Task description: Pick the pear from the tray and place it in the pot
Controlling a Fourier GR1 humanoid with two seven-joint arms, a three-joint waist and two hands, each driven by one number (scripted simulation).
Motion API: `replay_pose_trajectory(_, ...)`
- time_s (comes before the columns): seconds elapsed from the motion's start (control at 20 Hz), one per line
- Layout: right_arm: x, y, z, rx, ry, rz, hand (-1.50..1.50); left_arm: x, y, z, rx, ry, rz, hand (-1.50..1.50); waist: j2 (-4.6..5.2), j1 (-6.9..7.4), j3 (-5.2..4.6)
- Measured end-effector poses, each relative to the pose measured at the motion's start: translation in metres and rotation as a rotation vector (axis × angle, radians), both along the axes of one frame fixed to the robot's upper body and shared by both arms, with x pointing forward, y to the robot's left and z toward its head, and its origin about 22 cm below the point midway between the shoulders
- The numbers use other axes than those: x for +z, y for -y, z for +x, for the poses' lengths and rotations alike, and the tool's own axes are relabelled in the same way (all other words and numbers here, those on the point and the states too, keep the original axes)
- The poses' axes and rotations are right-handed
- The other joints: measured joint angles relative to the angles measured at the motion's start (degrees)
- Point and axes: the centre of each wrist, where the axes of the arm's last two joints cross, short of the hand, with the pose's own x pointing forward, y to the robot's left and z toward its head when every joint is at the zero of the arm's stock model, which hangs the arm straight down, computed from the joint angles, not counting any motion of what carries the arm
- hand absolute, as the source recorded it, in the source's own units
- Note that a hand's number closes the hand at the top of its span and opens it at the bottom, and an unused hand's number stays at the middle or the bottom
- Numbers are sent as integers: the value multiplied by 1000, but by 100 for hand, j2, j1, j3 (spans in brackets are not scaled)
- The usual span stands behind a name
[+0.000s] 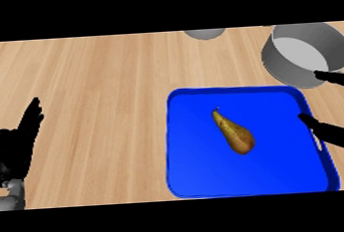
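Head view: your pear (234, 133) lies on its side near the middle of the blue tray (189, 177), stem end toward the far rim and the fat end toward you. Nothing touches it. The tray sits on the wooden counter (92, 93), and the grey pot (306, 54) stands just past the tray's far right corner, mouth open and, as far as you can see, with nothing in it. That layout keeps the carry short, from the tray's middle up and to the right over the pot's rim.

Your right hand (338, 132) comes in from the right edge, hovering over the tray's right rim. Its fingers (339, 79) are spread wide, one dark digit up by the pot's near wall and another lower over the rim, with open space between them. They hold nothing and stand apart from the pear, which is to their left. The spread looks like a set-up for closing round the tray's rim, so the pick has not yet begun.

Your left hand (14, 147) rests at the left edge over bare counter, fingers straight and pointing away from you, holding nothing and well apart from the tray.

A grey rounded object (204, 33) shows at the far edge, cut off; you cannot tell what it is.
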Motion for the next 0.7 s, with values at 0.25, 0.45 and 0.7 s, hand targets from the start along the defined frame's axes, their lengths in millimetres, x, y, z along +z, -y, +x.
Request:
replay_pose_trajectory(0.25,-23,-18,-31,66,107,-69,-150,-6,-7,-11,-8,2,8,0,28,15,5)
replay_pose_trajectory(0.45,-10,-36,-36,87,38,-150,-150,-8,-10,-18,-17,11,14,0,41,54,3)
replay_pose_trajectory(0.7,15,-66,-28,103,-93,-252,-150,-4,-4,-19,-28,10,9,0,51,107,-3)
